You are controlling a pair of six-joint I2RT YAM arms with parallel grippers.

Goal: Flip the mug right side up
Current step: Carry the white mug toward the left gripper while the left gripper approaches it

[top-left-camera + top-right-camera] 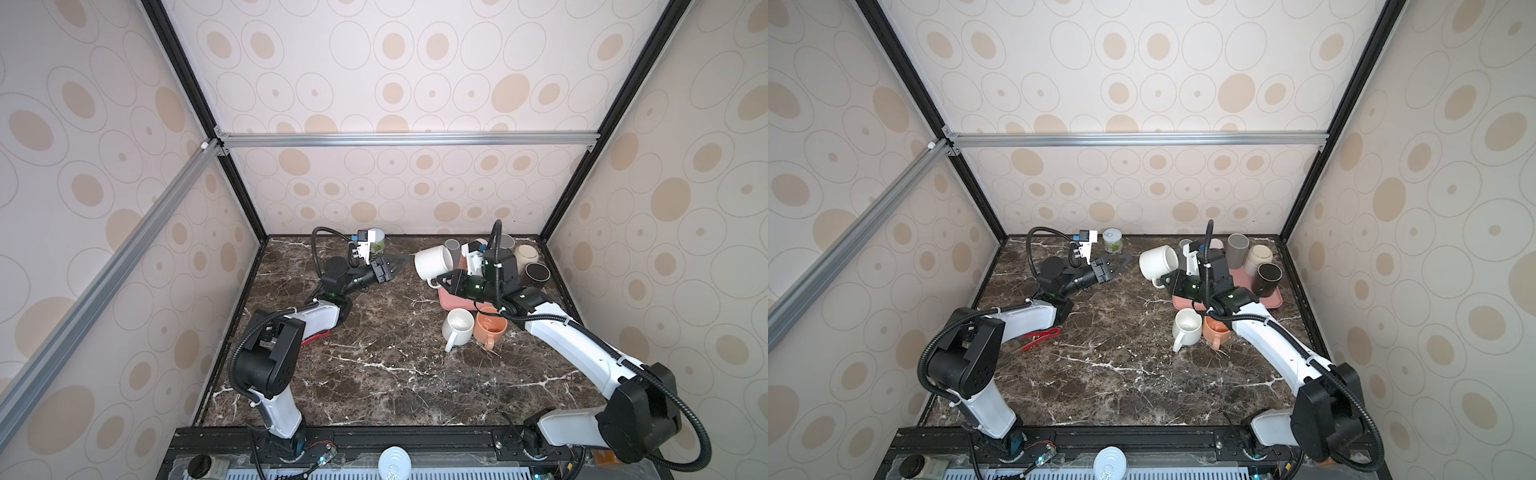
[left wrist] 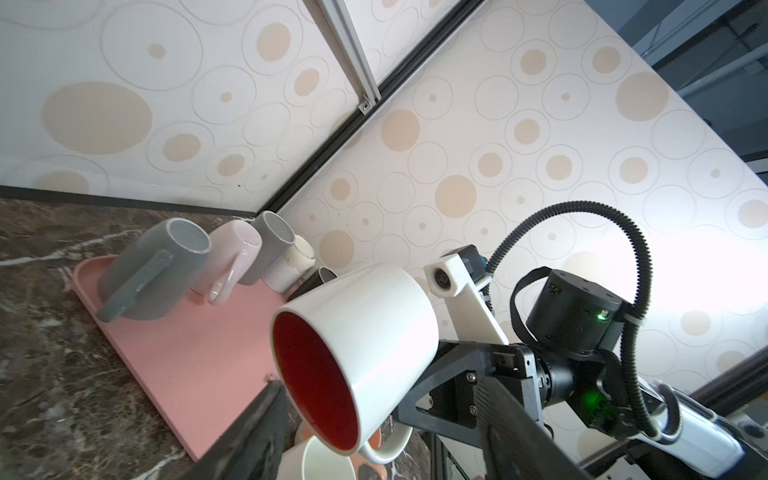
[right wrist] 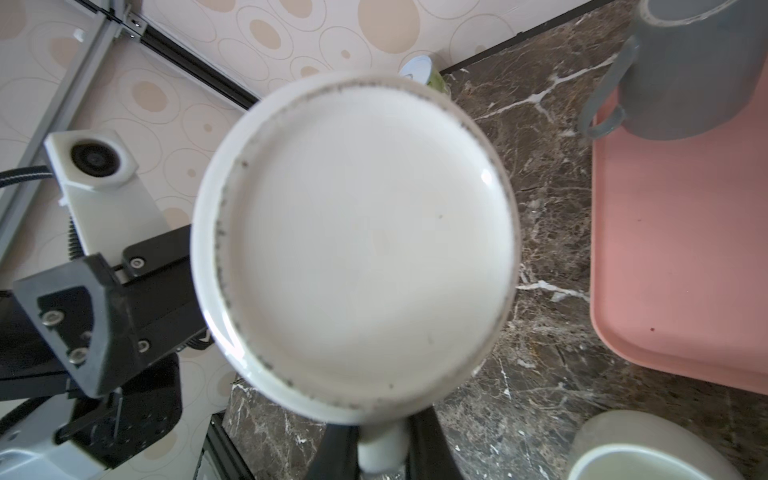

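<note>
A white mug with a red inside hangs in the air over the table, left of the pink tray. It is tipped on its side, mouth towards the left arm, base towards the right wrist camera. My right gripper is shut on the mug's handle, which shows between its two dark fingers. My left gripper is open just left of the mug's mouth, holding nothing and not touching the mug.
The pink tray at the back right carries grey, pink, cream and dark cups. A white mug and an orange mug stand upright in front of it. Red tongs lie near the left arm; a green jar stands at the back wall.
</note>
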